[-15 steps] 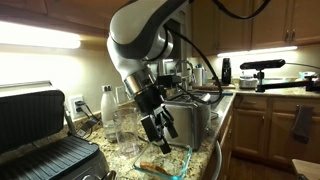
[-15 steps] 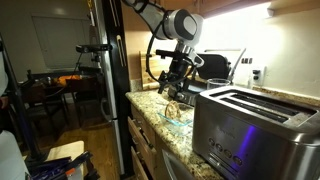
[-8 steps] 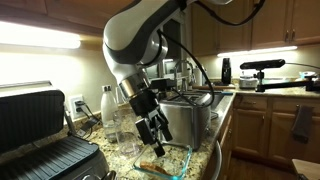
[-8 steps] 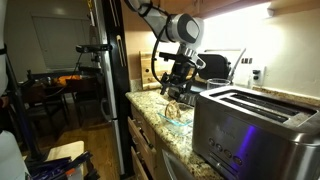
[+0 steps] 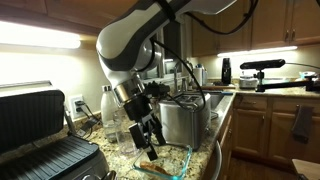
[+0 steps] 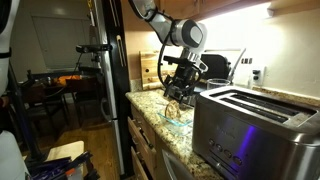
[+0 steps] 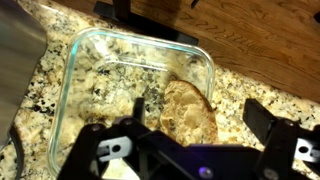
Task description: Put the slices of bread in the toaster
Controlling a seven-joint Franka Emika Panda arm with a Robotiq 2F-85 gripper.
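Note:
A golden-brown slice of bread [image 7: 190,110] stands tilted in a clear glass dish [image 7: 80,70] on the granite counter; it also shows in an exterior view [image 5: 155,168]. My gripper [image 7: 190,125] is open, its fingers either side of the slice just above the dish. In both exterior views the gripper [image 5: 150,140] [image 6: 173,98] points down over the glass dish [image 5: 180,158] [image 6: 175,114]. The stainless-steel toaster [image 5: 185,118] [image 6: 250,125] stands next to the dish, top slots empty where visible. Other slices are not visible.
A large black ribbed contact grill [image 5: 45,135] stands open nearby. Clear bottles [image 5: 108,115] stand by the wall behind the dish. The counter edge [image 7: 250,60] runs close to the dish, with wooden floor beyond. A camera on a boom arm sits in front of the far counter.
The arm has swung and lowered the gripper toward the glass dish. The gripper stays open. The bread and toaster have not moved.

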